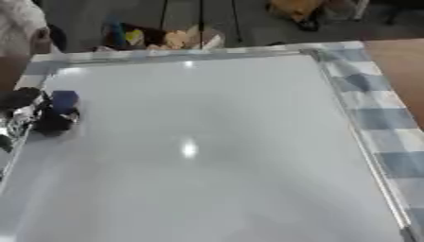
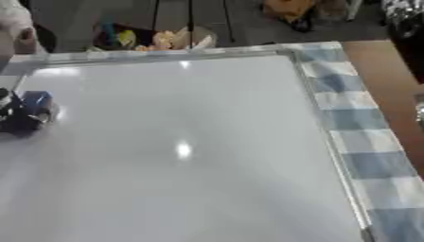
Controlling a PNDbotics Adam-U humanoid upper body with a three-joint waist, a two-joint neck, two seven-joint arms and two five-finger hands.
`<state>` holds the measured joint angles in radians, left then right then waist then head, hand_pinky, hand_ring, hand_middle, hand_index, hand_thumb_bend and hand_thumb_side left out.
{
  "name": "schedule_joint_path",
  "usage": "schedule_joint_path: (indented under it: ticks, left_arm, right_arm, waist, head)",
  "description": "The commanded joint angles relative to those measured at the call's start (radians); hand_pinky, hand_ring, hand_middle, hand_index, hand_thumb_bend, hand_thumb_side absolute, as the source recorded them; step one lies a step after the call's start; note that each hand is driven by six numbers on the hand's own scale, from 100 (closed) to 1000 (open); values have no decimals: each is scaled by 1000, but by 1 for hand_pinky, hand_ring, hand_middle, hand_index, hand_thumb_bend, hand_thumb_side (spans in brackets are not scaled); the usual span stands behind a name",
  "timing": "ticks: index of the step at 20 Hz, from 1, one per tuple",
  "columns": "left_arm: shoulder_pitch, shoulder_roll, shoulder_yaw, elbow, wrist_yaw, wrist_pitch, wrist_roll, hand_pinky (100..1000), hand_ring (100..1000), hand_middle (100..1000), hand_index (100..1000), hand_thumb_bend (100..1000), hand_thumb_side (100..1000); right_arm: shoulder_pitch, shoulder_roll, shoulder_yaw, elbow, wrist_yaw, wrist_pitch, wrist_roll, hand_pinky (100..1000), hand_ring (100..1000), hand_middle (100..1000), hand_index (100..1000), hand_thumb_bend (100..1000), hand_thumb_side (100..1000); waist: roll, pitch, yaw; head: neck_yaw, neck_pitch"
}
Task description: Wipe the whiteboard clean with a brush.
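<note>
Whiteboard (image 1: 215, 156) fills the near view, lying flat on the checked surface (image 1: 381, 118) and looking bare of marks. At its left edge the left robot hand (image 1: 37, 113) seems curled round the blue brush (image 1: 64, 99), though blur hides the fingers. The brush sits against the board under that robot hand. To wipe well, keep it flat and sweep rightward in overlapping passes.
</note>
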<state>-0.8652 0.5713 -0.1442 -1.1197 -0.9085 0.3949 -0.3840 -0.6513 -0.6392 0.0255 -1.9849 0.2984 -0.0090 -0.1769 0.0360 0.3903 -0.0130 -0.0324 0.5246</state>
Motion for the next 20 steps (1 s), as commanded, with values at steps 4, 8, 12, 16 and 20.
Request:
schedule_joint_path:
  ticks: [4, 8, 12, 16, 20]
  left_arm:
    - [-17, 21, 2, -6, -10, -4, -12, 467, 579, 613, 446, 100, 595]
    - [-18, 20, 2, -5, -12, -7, -15, 469, 581, 615, 447, 110, 604]
    - [-21, 19, 1, -3, -15, -11, -23, 476, 592, 626, 445, 128, 618]
    - [-23, 14, 1, 2, -15, -17, -32, 481, 603, 640, 450, 144, 636]
    - [-25, 12, -1, 3, -15, -24, -40, 480, 594, 607, 458, 146, 647]
  right_arm:
    - [-12, -28, -7, -15, -8, 0, -4, 831, 851, 768, 851, 100, 1000]
    - [-12, -28, -8, -15, -8, 0, -4, 831, 851, 768, 851, 100, 1000]
    - [-12, -28, -7, -15, -8, -1, -3, 830, 850, 767, 851, 100, 1000]
    - [-11, -28, -8, -15, -9, 0, -5, 830, 850, 766, 851, 100, 1000]
    - [-11, -27, -9, -15, -10, 1, -7, 830, 849, 766, 851, 100, 1000]
  waist:
    - [-2, -26, 2]
    - [-2, -26, 2]
    - [-1, -27, 0]
    - [-1, -26, -3]
    - [0, -26, -5]
  head:
    - [2, -14]
    - [2, -15]
    - [4, -17]
    - [5, -18]
    - [6, -19]
